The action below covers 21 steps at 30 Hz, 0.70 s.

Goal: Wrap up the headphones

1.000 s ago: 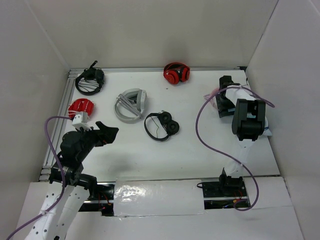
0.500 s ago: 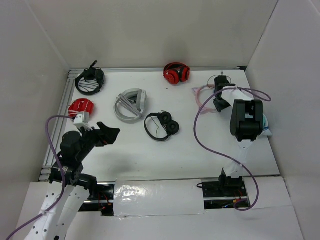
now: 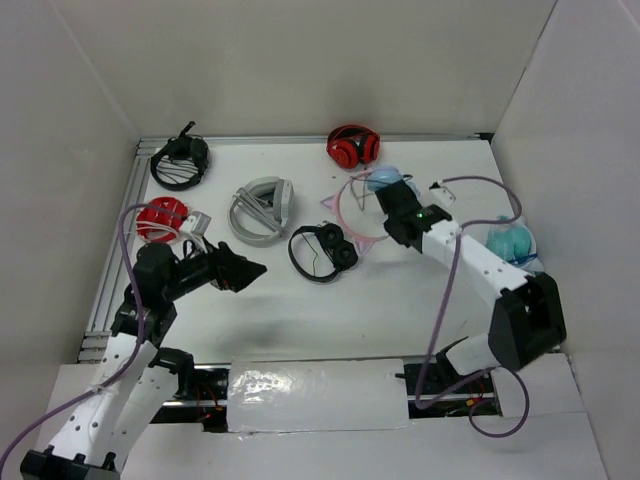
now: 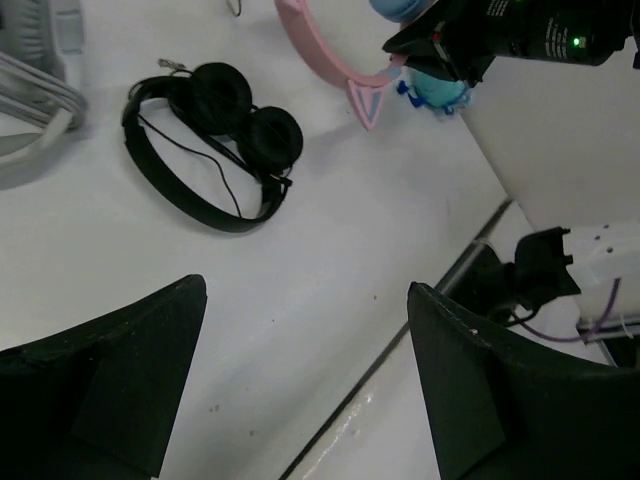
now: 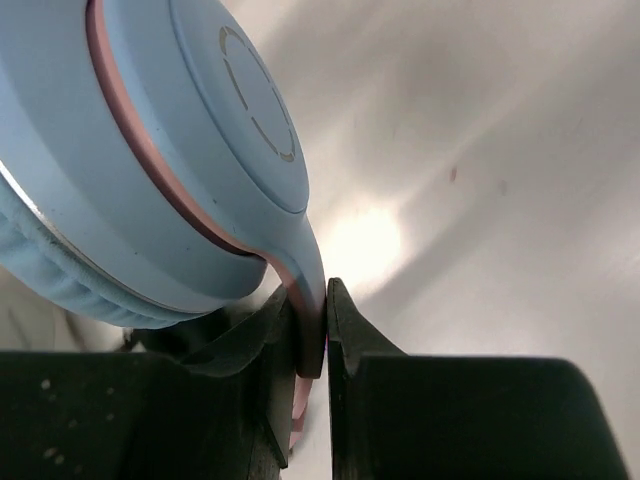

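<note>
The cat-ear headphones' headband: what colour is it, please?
The headband is pink; the left wrist view shows it best.

Looks down on a white tabletop (image 4: pixel 330 230) past the left gripper (image 4: pixel 305 298), with its black fingers (image 4: pixel 100 390) spread wide at the bottom corners and nothing between them. Finds small black on-ear headphones (image 4: pixel 215 150) lying flat at upper left, with a thin cable looped inside the band. Catches a grey-and-white headset (image 4: pixel 35 90) cut off by the left edge. Shows large pink cat-ear headphones (image 4: pixel 335 65) at the top, with a light-blue ear cup (image 4: pixel 400 8) at the frame edge and the band meeting the tips of the black right gripper (image 4: pixel 405 48), just beside a small turquoise object (image 4: pixel 440 92).
</note>
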### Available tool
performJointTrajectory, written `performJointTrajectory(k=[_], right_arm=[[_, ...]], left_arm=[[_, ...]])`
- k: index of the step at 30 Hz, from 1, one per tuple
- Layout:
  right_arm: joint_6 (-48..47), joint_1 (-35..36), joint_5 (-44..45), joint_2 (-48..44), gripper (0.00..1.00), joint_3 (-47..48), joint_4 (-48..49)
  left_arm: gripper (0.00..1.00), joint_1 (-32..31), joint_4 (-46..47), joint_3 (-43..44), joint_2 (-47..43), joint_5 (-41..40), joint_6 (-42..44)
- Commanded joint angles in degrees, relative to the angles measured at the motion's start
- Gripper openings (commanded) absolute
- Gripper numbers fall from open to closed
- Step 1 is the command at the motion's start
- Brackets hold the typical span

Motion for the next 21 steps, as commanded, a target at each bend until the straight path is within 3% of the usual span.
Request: performJointTrajectory(k=[1,7,12,18,21], right_arm=[[10.4,3.3,-4.2,-6.0,0.0,-6.8,8.2],[19.5,14.8,-2.8,-6.1,0.0,-5.5,7.0],[18.2,18.2,-12.7,-3.4,0.0,-5.4,14.9],[16.9,21.0,-17.3,-2.6,0.0,-5.3,19.6],[17.5,21.8,-17.6,-3.6,0.0,-6.1,20.4]], left_arm=[[0.96,-0.6,7.1,3.0,3.6,8.3,-2.9],[0.99,-7.8,10.2,5.4,8.3,-0.2,-5.9],[0.99,-14.6,10.7,8.5,16.9,-7.2,-7.2],[0.99,-25.4,10.1,14.4,26.6,-29.3,-7.2],[0.99,-29.8,2.8,20.6,31.4,-39.8,-8.9]])
